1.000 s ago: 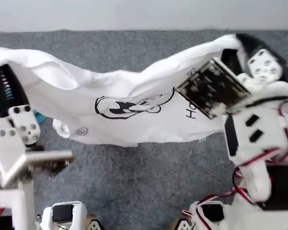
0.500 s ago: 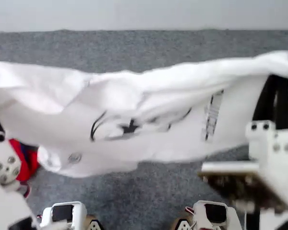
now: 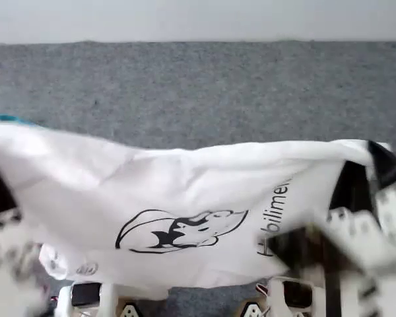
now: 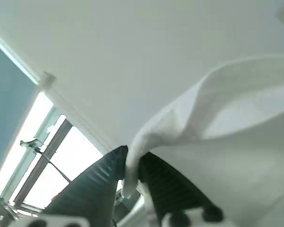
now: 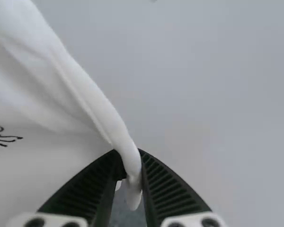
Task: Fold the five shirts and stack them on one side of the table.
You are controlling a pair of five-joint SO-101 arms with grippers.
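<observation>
A white shirt point(image 3: 185, 191) with a black cartoon print and black lettering hangs stretched between both arms, above the near half of the grey table point(image 3: 204, 86). My left gripper point(image 4: 132, 163) is shut on a corner of the white shirt point(image 4: 227, 123), and its arm stands at the left edge of the high view. My right gripper point(image 5: 128, 172) is shut on the other corner of the white shirt point(image 5: 52, 104). Its dark fingers point(image 3: 383, 165) hold the cloth at the right of the high view. The shirt hides the near table surface.
A bit of teal cloth point(image 3: 6, 119) peeks out behind the shirt at the far left. The far half of the grey table lies bare up to its back edge. Arm bases point(image 3: 86, 297) stand at the near edge.
Both arms have drawn the white shirt toward the near edge; it now hangs flatter, print facing up. The red item seen at left is now covered.
</observation>
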